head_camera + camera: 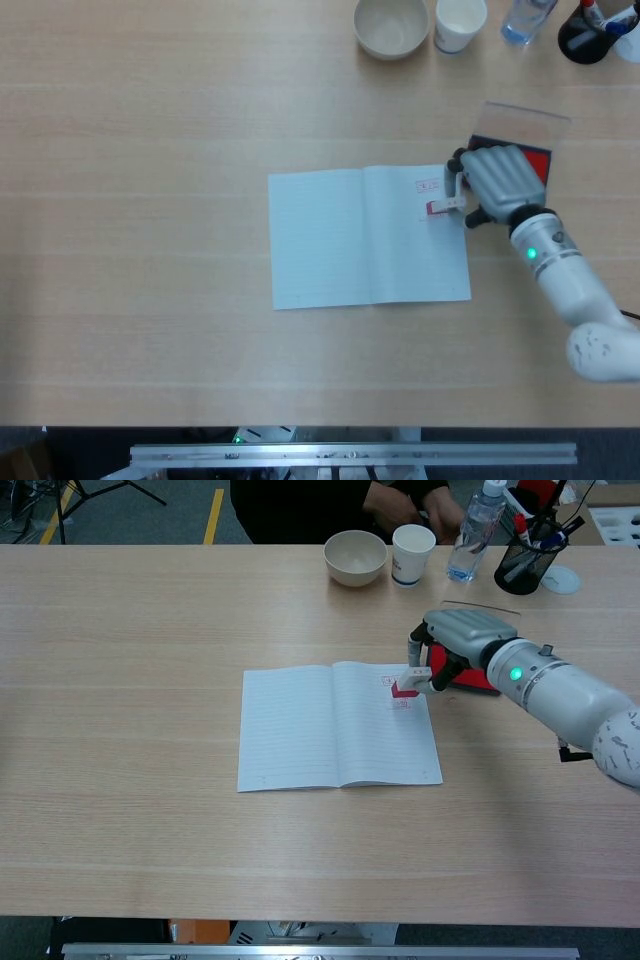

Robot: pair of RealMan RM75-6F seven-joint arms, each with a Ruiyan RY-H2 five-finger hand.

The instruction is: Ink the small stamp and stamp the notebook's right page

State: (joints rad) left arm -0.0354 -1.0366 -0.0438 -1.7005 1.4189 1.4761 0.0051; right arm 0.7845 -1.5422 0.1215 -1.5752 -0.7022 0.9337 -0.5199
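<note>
My right hand [497, 181]: palm down, knuckles up, fingers curled and pinching the small stamp [407, 685] at their tips. My right forearm [560, 275]: runs from the near right edge, angled toward the far left.

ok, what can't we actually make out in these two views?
- Stamp prints on the notebook right page: too small to read, both views.
- Small stamp: its inked face points down, hidden; the right hand partly covers its handle in the head view.
- Ink pad: mostly covered by the right hand in the head view.
- Left hand: in neither view.
- Pen holder: cut by the head view's top edge.
</note>
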